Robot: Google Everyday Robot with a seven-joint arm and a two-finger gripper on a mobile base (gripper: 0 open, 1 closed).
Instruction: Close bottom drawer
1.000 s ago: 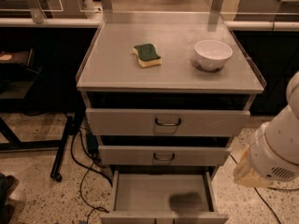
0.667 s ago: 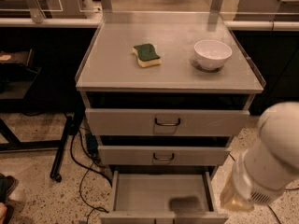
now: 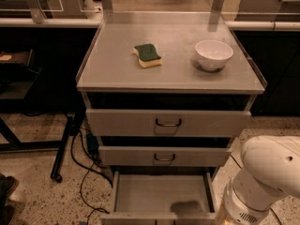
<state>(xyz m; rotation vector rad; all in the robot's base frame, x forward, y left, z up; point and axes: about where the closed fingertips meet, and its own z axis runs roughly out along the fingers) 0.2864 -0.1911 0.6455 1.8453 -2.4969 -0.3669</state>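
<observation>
The bottom drawer (image 3: 161,194) of the grey metal cabinet is pulled out toward me; its plain grey inside shows and holds nothing. Its front panel sits at the bottom edge of the view (image 3: 159,217), and its handle is out of view. The two drawers above, the top one (image 3: 167,123) and the middle one (image 3: 164,156), are shut, each with a small wire handle. My white arm (image 3: 265,179) reaches in at the lower right, beside the open drawer's right side. My gripper is at the bottom edge of the view.
On the cabinet top (image 3: 112,64) lie a green and yellow sponge (image 3: 148,55) and a white bowl (image 3: 213,55). Black cables (image 3: 82,172) run over the speckled floor left of the cabinet. A black stand leg (image 3: 63,146) is at the left. Tables stand behind.
My arm has swung left and lower, from the right edge toward the open drawer's right side. The drawer has not moved.
</observation>
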